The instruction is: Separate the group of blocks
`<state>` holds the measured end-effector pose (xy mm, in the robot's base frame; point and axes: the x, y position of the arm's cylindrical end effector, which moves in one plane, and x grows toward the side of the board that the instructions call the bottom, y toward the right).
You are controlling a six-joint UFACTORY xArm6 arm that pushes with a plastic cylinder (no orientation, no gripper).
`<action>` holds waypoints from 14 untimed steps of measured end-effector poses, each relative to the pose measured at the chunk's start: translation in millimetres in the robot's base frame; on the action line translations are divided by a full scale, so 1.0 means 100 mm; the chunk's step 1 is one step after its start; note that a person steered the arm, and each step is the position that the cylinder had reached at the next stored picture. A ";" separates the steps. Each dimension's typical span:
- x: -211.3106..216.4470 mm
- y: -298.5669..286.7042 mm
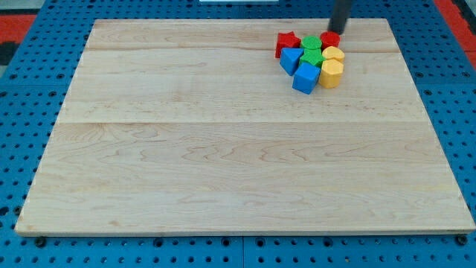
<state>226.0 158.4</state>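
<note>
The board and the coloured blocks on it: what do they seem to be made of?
The board looks like pale, unpainted wood with a smooth finish: grain lines and plank seams run across it. The blocks, such as the blue cube and the yellow block, have even, saturated colour with no grain showing, so painted wood or plastic; I cannot tell which.

My tip stood at the view's top right of the wooden board, touching or just above the small red block at the back of the cluster. The blocks sat packed together: a red star-shaped block at the view's left, a green block and another green block in the middle, and two yellow blocks on the view's right. A blue block and a blue cube lay along the cluster's lower left, touching their neighbours, and the board rested on a blue perforated table.
</note>
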 end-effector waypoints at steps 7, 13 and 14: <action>0.06 -0.48; 0.44 -1.22; 0.59 -0.92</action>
<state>285.3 66.0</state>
